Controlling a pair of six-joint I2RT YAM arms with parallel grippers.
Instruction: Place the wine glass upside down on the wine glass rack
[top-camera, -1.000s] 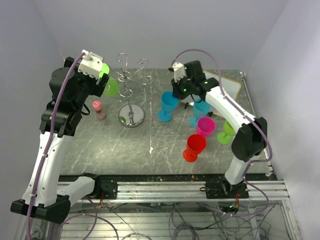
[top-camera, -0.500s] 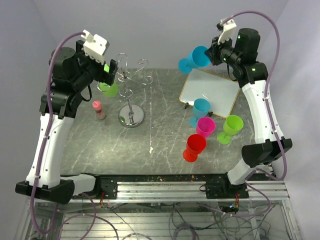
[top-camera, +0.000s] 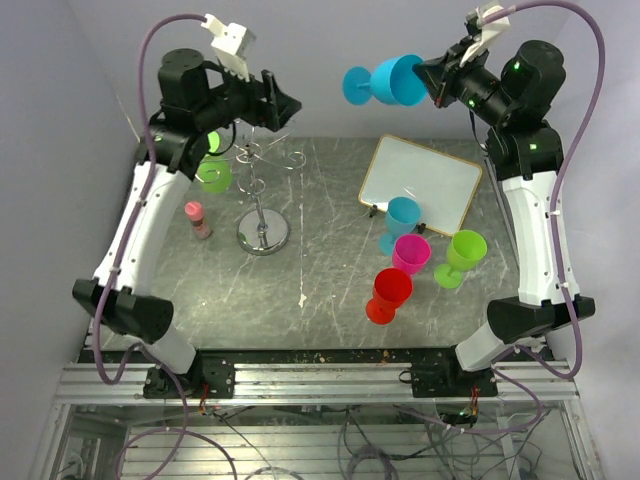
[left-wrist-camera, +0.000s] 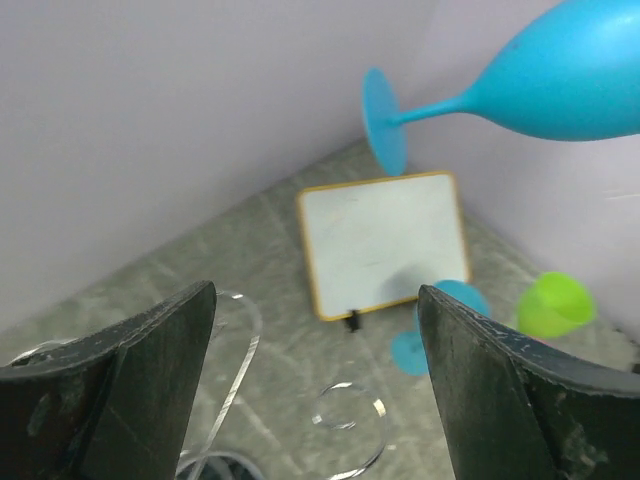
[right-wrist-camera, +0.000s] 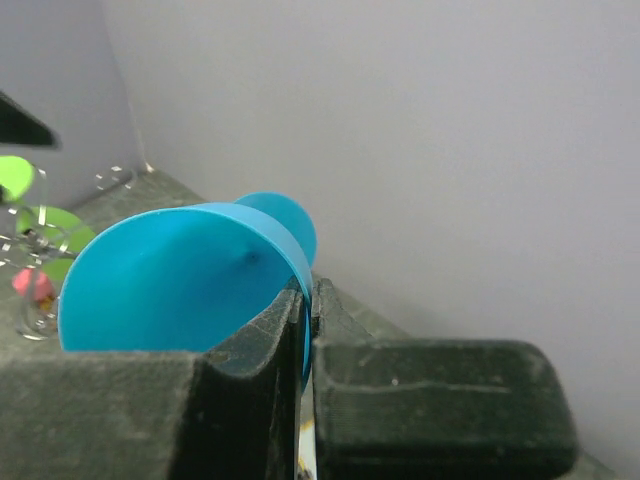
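Note:
The silver wire rack (top-camera: 262, 190) stands at the back left on its round base, and its curled arms show below my left fingers in the left wrist view (left-wrist-camera: 345, 430). A green wine glass (top-camera: 213, 176) hangs on the rack's left arm. My left gripper (top-camera: 282, 105) is open and empty, raised above the rack's top; it also shows in its own view (left-wrist-camera: 315, 390). My right gripper (top-camera: 437, 76) is shut on the rim of a blue wine glass (top-camera: 392, 80), held high and sideways with its foot pointing left. The pinched rim shows in the right wrist view (right-wrist-camera: 180, 280).
A whiteboard (top-camera: 420, 185) lies at the back right. In front of it stand a blue glass (top-camera: 402, 218), a pink glass (top-camera: 411, 252), a red glass (top-camera: 388, 292) and a green glass (top-camera: 463, 252). A pink shaker (top-camera: 198, 218) stands left of the rack's base.
My left gripper moved away from the green glass, which stays on the rack, and rose up and right. My right gripper lifted the blue glass off the table and turned it sideways.

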